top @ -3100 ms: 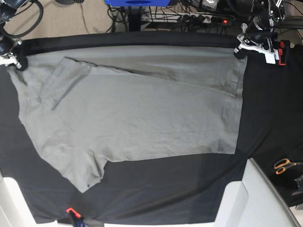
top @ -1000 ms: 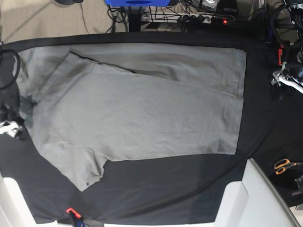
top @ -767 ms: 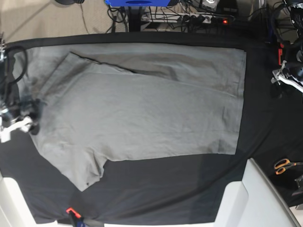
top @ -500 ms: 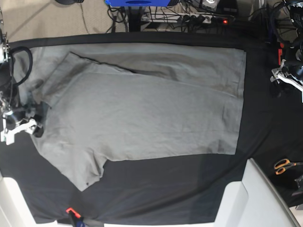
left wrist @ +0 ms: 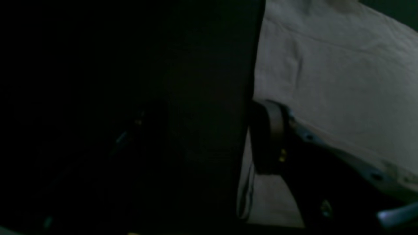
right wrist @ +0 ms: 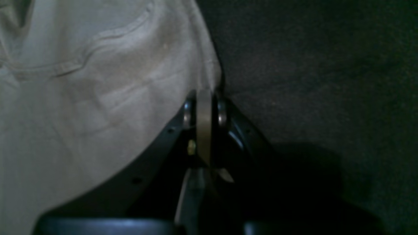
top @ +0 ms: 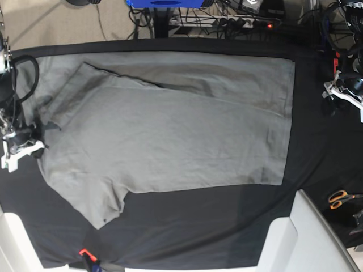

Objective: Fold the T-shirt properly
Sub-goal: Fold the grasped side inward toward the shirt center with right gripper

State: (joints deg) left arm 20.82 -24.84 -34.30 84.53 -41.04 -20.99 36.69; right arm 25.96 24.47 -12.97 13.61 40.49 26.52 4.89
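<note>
Right claw [right wrist: 203, 98] has moved in and snapped closed on the T-shirt [top: 170, 130] edge by the collar; shirt flat on tabletop [top: 306, 136]. Left claw [top: 342, 93] parted, empty. Fold grasp; next, open and regrasp.

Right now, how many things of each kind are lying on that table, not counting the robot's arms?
T-shirt: 1
Black cloth covering the table: 1
Scissors: 1
Total: 3

left wrist view: dark on the left, shirt on the right | left pincer [top: 334, 93]: jaws part open, empty
</note>
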